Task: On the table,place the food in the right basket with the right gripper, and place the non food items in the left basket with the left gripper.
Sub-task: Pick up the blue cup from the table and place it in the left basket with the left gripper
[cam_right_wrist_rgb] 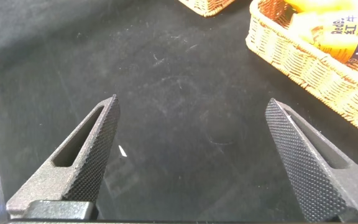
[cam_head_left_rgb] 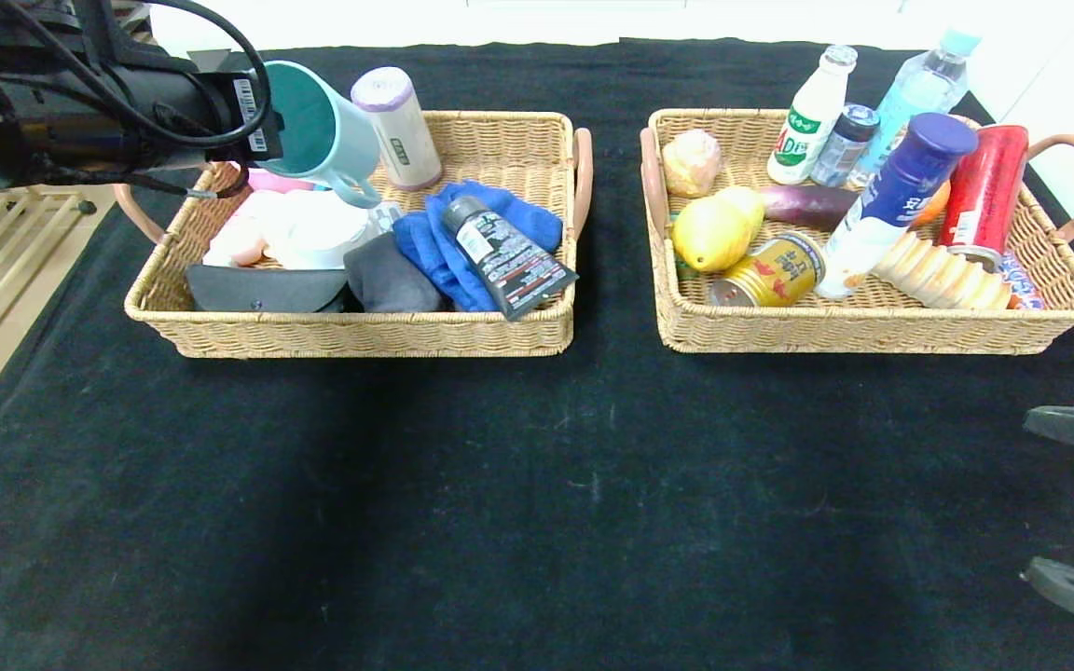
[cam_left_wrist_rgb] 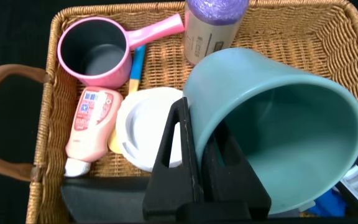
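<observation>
My left gripper point(cam_head_left_rgb: 262, 116) point(cam_left_wrist_rgb: 194, 109) hangs over the back left part of the left basket point(cam_head_left_rgb: 360, 340) point(cam_left_wrist_rgb: 45, 130). It is shut on the rim of a teal mug point(cam_head_left_rgb: 318, 126) point(cam_left_wrist_rgb: 291, 143), one finger inside and one outside. The mug is tilted, held above the basket's contents. At the right edge of the head view, low over the black cloth, my right gripper point(cam_head_left_rgb: 1073, 503) point(cam_right_wrist_rgb: 191, 112) stands open with nothing between its fingers. The right basket point(cam_head_left_rgb: 873, 335) point(cam_right_wrist_rgb: 303, 59) holds food: a yellow fruit point(cam_head_left_rgb: 714, 228), a gold can point(cam_head_left_rgb: 775, 270), bottles and a red can point(cam_head_left_rgb: 980, 191).
In the left basket lie a purple-capped roll point(cam_head_left_rgb: 397, 126), a blue cloth point(cam_head_left_rgb: 490, 224), a grey tube point(cam_head_left_rgb: 500, 256), a white lid point(cam_left_wrist_rgb: 145, 127), a pink ladle point(cam_left_wrist_rgb: 95, 50) and a pink bottle point(cam_left_wrist_rgb: 92, 124). The black tablecloth point(cam_head_left_rgb: 537, 494) stretches in front of both baskets.
</observation>
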### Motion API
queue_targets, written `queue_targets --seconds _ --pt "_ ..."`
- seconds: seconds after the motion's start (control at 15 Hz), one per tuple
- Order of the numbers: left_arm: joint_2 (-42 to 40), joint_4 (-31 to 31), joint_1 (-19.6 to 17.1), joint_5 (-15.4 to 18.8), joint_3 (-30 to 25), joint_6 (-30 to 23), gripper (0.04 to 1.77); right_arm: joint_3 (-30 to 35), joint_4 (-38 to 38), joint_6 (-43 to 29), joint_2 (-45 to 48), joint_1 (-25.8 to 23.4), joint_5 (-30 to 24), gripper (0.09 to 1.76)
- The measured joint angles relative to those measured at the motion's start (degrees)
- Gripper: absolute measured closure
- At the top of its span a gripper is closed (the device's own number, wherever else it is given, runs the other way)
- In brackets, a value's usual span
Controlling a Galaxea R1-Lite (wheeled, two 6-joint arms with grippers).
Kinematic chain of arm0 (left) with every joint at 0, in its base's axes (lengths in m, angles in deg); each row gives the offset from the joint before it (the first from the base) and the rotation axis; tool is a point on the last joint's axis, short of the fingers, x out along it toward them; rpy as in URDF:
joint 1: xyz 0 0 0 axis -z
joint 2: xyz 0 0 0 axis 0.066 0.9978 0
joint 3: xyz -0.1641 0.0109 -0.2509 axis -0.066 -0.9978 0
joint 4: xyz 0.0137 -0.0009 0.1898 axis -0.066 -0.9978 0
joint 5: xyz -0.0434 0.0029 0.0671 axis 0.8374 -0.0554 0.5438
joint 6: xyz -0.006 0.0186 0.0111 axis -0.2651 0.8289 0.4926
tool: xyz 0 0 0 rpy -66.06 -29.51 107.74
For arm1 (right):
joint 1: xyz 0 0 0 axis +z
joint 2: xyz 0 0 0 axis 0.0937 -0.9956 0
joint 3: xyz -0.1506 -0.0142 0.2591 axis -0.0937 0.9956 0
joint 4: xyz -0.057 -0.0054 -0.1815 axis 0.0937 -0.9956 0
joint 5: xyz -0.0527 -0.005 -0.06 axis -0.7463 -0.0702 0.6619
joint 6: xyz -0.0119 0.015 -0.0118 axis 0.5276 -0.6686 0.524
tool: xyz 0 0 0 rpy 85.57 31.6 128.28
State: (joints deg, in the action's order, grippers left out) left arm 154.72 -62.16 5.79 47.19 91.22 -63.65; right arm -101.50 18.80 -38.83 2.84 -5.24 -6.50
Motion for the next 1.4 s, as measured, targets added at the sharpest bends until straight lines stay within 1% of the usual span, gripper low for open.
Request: queue_targets --seconds 0.4,0.53,0.67,0.87,1.0,1.2,1.4 --pt "2.54 0.98 -0.16 -0.35 0.63 0.94 1.64 -0.05 0.01 -0.02 -0.23 -0.06 0.0 0.14" --pt "3.19 3.02 -0.38 -0.93 0.69 0.82 1.64 -0.02 0.0 0.0 -0.3 -0.06 -0.02 0.14" --pt "3.46 3.27 -0.29 -1.21 0.66 0.88 1.64 -0.05 0.01 0.02 -0.45 -0.06 -0.02 0.14" --pt "3.44 3.35 -0.27 -1.29 0.48 0.82 1.18 -0.09 0.09 0.09 -0.65 -0.06 -0.02 0.14" --pt "3.35 3.38 -0.27 -1.32 0.35 0.82 0.93 -0.09 0.04 0.07 -0.74 -0.06 0.0 0.14" --pt "3.3 3.35 -0.27 -1.65 0.17 0.82 0.67 -0.09 0.09 0.07 -0.78 -0.06 0.0 0.14" --pt "2.83 3.24 -0.07 -1.76 -0.52 0.79 0.49 -0.06 0.09 0.09 -0.69 -0.06 0.0 0.14"
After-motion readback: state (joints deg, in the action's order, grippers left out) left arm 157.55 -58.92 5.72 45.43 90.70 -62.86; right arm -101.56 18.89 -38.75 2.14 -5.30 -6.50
